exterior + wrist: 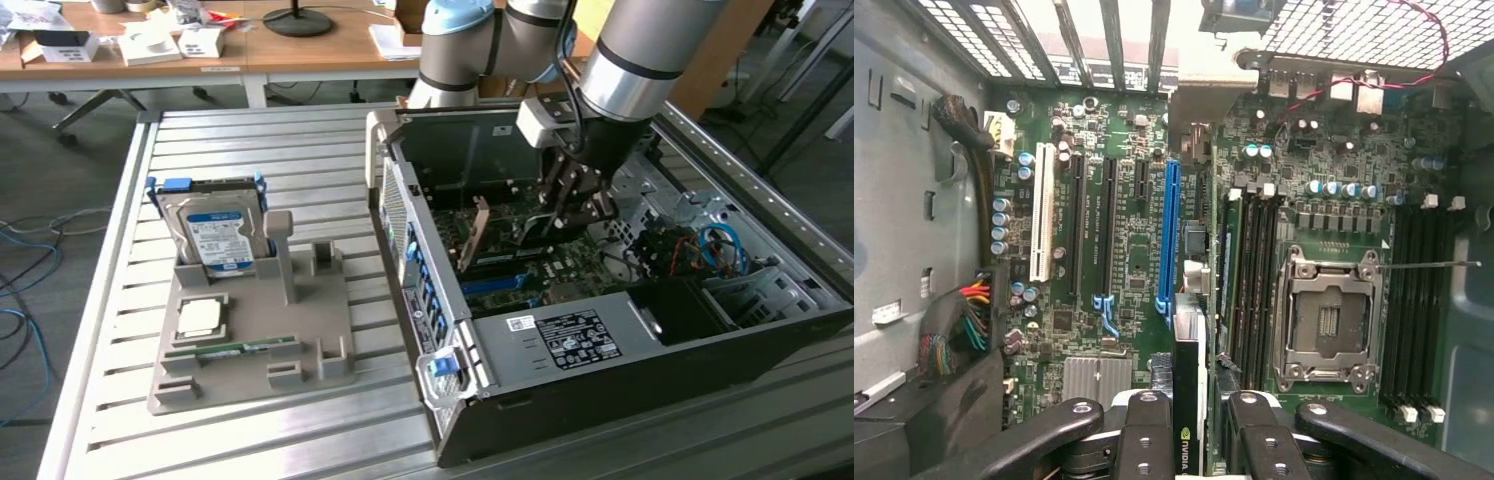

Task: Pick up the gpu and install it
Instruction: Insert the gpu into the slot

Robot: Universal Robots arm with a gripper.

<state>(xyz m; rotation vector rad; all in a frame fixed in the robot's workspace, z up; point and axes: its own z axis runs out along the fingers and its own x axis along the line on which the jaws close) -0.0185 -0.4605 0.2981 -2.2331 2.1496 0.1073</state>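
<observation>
Clenched on the gpu (1190, 350), held edge-on near the long blue slot (1171, 230) inside the open case (561, 340), the claw (1199, 435) likely needs it squared along that slot before pressing straight in.

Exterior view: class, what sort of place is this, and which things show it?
Probably a robotics lab: a robot arm reaches into an open computer case on a slatted metal table, with cluttered desks behind.
</observation>
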